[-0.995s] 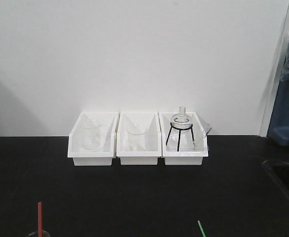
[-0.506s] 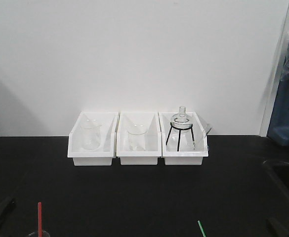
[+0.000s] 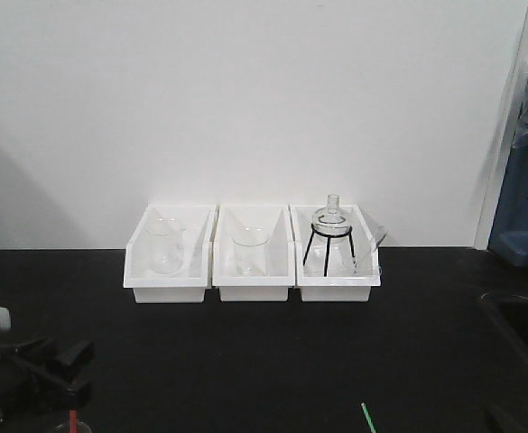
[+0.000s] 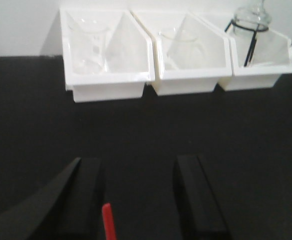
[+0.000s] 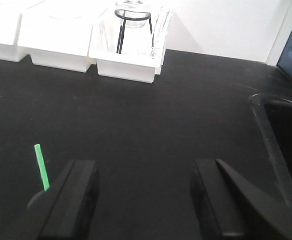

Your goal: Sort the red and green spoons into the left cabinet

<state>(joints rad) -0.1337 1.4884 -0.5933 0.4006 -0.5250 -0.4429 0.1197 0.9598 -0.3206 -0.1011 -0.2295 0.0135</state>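
So the left gripper [image 4: 141, 200] is spread wide open, nothing in it. The red spoon [image 4: 107, 222] handle pokes up between its fingers, nearer the 9 o'clock one, and I can't tell if it touches. The right gripper [image 5: 146, 200] is open and empty too, with the green spoon [image 5: 41, 166] just outside it at 9 o'clock. The white bins [image 3: 251, 262] holding glassware [image 3: 165, 248] sit at 12 o'clock on the black table [image 3: 336, 361].

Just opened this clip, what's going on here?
Neither arm holds anything yet. The left pincer is open, with the red spoon handle showing between its fingers. The right pincer is open too, the green spoon just outside its gap. Three white bins of glassware stand at the back of the black table.
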